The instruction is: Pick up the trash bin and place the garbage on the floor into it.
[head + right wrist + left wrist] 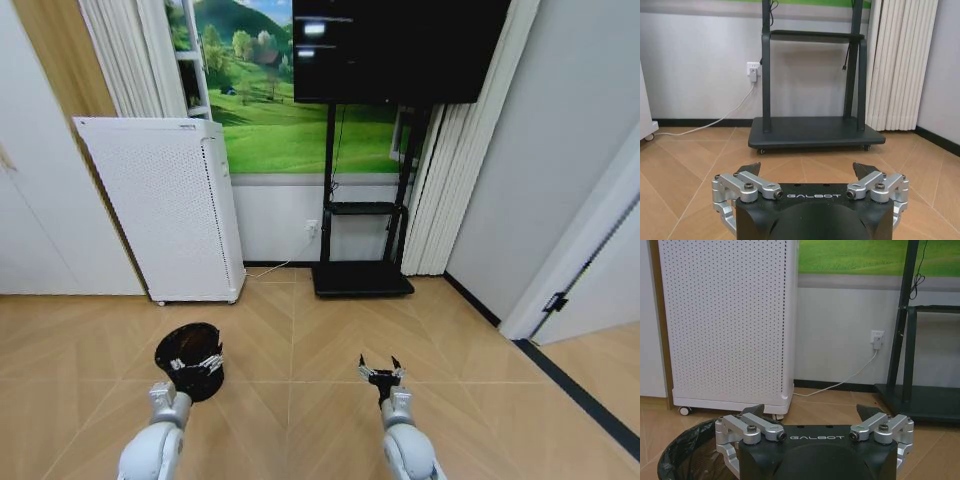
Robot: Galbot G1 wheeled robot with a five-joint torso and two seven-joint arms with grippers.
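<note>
Trash bin [190,360], small, black, round and bag-lined, stands on the tan herringbone parquet floor [300,330] by the wide-open left gripper [196,362], right gripper [381,372] likewise spread, so an off-centre rim grab could tip it

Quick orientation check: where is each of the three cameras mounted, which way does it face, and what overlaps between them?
Head view: high on the robot, looking down and forward at the tan parquet floor; both arms show, left gripper at the small black round trash bin, right gripper open.
Left wrist view: low, facing the white perforated appliance; open left gripper, bin.
Right wrist view: low, facing the black TV stand.
Shared: stand, wall socket.
</note>
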